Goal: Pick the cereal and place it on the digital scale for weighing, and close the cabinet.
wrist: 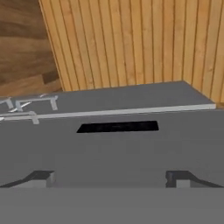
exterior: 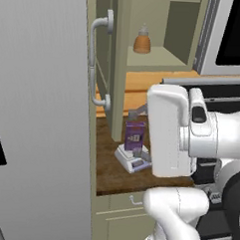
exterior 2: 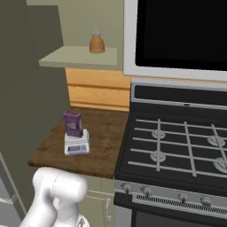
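The cereal [exterior 2: 72, 123] stands upright right on top of the digital scale [exterior 2: 76, 143], squarely over the platform with the bluish display left clear at the front. That is exactly where it needs to be for a reading, so the weighing half of the job looks done. The scale itself sits on the wooden tabletop [exterior 2: 104, 146], near its front edge, between the cabinet side and the stove [exterior 2: 177, 150].

The hand [wrist: 111, 177] is well away from the scale now, out in front of the counter, its two dark tips spread wide with nothing between them. From the hand view it looks at the grey front of the fridge with the plank wall behind. Empty and open makes sense, since there is nothing left to carry.

What remains is the cabinet [exterior: 102, 66]. Its door stands swung out above and to the left of the scale, edge-on in the left base view, with the curved handle [exterior: 97, 63] facing the fridge. Inside, on the shelf above the scale, the orange-brown bottle [exterior: 142, 42] stays put, as it is no part of this task. My read is that the next move is a push on that door, and the arm must swing clear of the cereal to avoid toppling it.
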